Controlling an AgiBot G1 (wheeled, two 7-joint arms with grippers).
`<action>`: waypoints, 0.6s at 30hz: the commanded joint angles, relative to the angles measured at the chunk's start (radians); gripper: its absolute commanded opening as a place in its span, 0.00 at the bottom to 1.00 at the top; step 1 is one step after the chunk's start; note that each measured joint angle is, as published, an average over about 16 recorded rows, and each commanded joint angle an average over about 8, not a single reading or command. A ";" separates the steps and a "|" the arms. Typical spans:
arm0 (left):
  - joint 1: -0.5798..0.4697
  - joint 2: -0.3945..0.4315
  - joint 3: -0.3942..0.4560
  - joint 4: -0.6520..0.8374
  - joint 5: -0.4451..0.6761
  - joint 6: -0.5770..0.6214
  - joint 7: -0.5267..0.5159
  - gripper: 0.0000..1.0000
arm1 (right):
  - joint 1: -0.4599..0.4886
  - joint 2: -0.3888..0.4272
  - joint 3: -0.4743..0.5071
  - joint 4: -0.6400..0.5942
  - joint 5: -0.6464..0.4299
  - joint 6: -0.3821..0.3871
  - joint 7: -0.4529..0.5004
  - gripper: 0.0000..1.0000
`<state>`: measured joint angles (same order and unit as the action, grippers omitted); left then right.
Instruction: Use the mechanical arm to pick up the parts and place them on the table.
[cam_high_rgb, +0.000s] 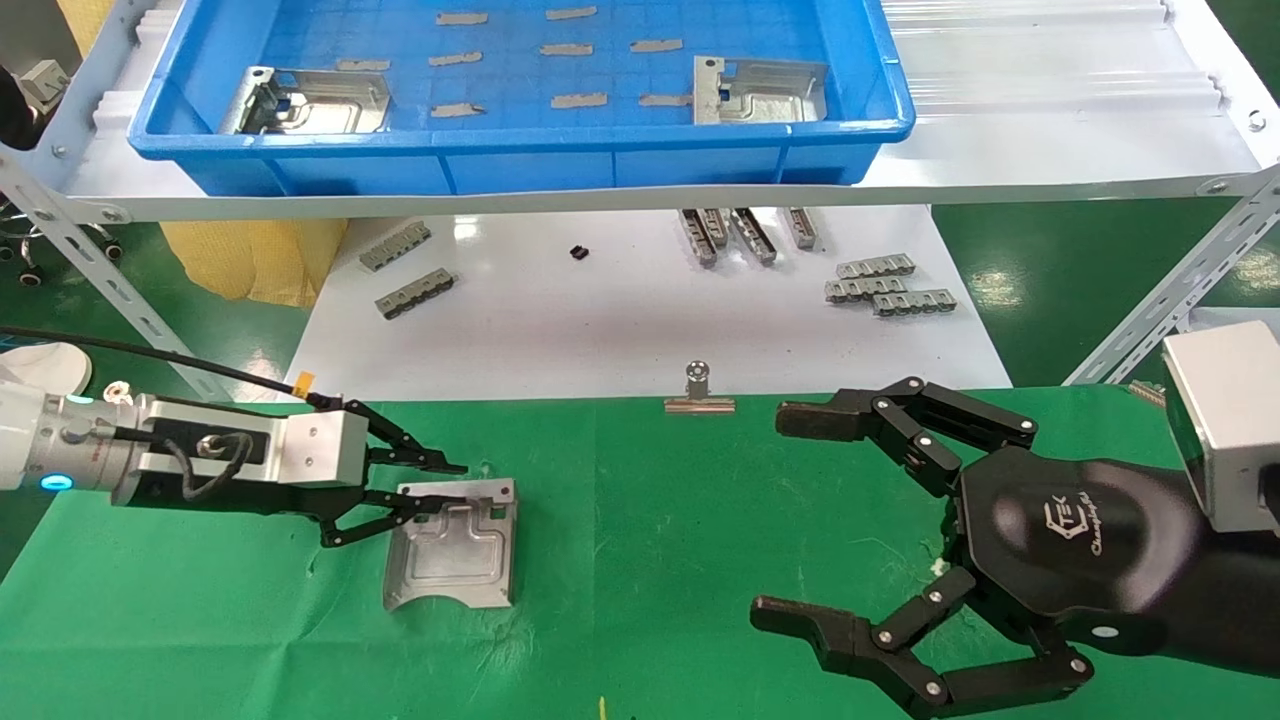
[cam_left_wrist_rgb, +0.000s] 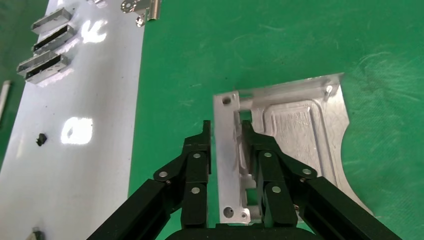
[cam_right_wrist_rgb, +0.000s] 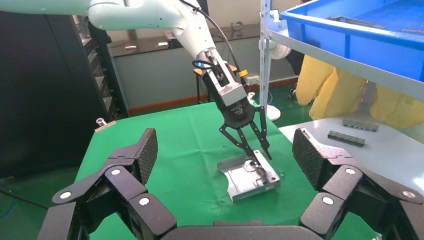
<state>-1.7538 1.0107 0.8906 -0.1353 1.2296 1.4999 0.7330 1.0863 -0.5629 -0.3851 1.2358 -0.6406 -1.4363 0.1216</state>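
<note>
One silver part (cam_high_rgb: 455, 550) lies flat on the green table (cam_high_rgb: 650, 560). My left gripper (cam_high_rgb: 440, 487) is low over its far edge. In the left wrist view, the open left gripper (cam_left_wrist_rgb: 226, 127) straddles the holed flange of the part (cam_left_wrist_rgb: 300, 125), with a thin gap on one side. The right wrist view also shows this gripper (cam_right_wrist_rgb: 262, 157) standing over the part (cam_right_wrist_rgb: 247, 177). My right gripper (cam_high_rgb: 790, 515), the black TEK hand, hovers wide open and empty over the cloth at the right. Two more parts (cam_high_rgb: 310, 100) (cam_high_rgb: 765, 92) lie in the blue tray (cam_high_rgb: 520, 140).
The tray sits on a raised white shelf with slanted metal braces (cam_high_rgb: 1170, 300). Under it, grey toothed strips (cam_high_rgb: 890, 285) (cam_high_rgb: 405, 270) lie on the white tabletop. A silver binder clip (cam_high_rgb: 699, 392) holds the cloth's far edge. Small grey tabs lie in the tray.
</note>
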 joint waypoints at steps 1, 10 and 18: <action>-0.004 0.005 -0.001 0.017 -0.002 0.009 0.009 1.00 | 0.000 0.000 0.000 0.000 0.000 0.000 0.000 1.00; 0.010 -0.007 -0.042 0.080 -0.073 0.084 -0.060 1.00 | 0.000 0.000 0.000 0.000 0.000 0.000 0.000 1.00; 0.034 -0.012 -0.073 0.111 -0.125 0.094 -0.107 1.00 | 0.000 0.000 0.000 0.000 0.000 0.000 0.000 1.00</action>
<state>-1.7244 0.9987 0.8240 -0.0312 1.1158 1.5913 0.6349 1.0861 -0.5629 -0.3850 1.2355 -0.6404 -1.4361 0.1215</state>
